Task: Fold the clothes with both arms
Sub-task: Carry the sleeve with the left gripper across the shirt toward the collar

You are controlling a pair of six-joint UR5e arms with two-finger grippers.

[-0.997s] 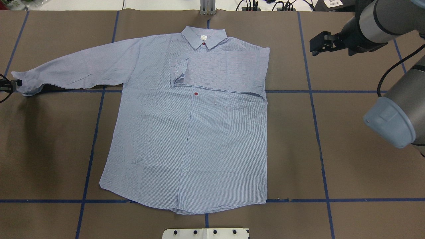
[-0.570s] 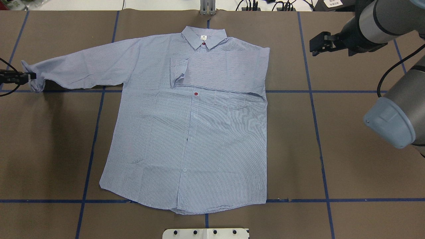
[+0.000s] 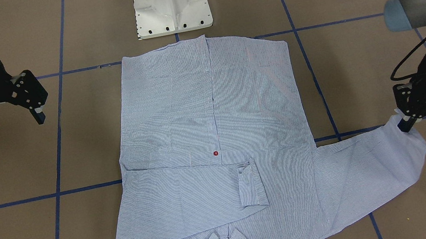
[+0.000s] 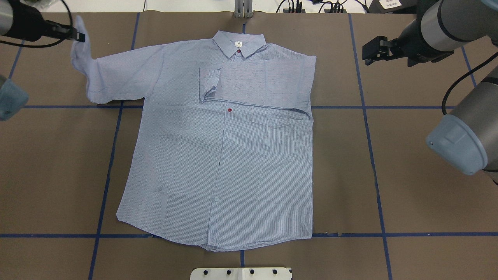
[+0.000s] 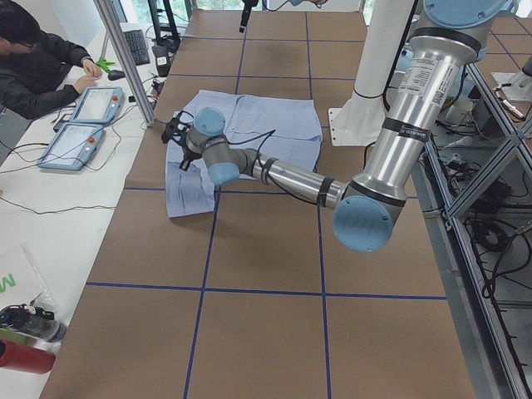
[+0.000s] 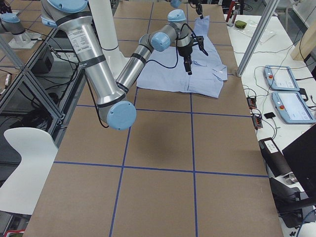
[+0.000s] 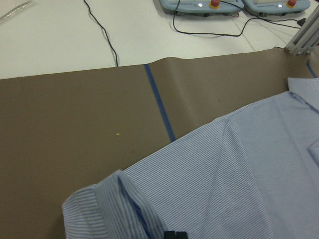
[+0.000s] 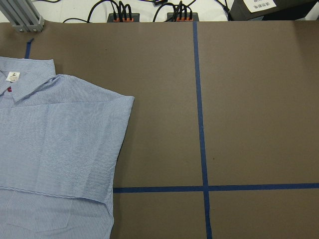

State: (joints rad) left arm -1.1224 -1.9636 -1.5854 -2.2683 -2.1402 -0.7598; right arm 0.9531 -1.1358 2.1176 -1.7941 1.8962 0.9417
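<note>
Overhead exterior view shows us the blue shirt [image 4: 218,155] lying flat on the table [image 4: 408,194]. Our left gripper [image 3: 405,124] pinches the sleeve end [image 4: 80,52] and holds it up. Our right gripper [image 3: 14,120] hangs open, well away from the shirt.

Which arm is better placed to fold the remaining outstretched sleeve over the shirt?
Left. The left hand is shut on the cuff of that sleeve and holds it up. The right hand hangs open and empty, beside the folded side of the shirt.
</note>
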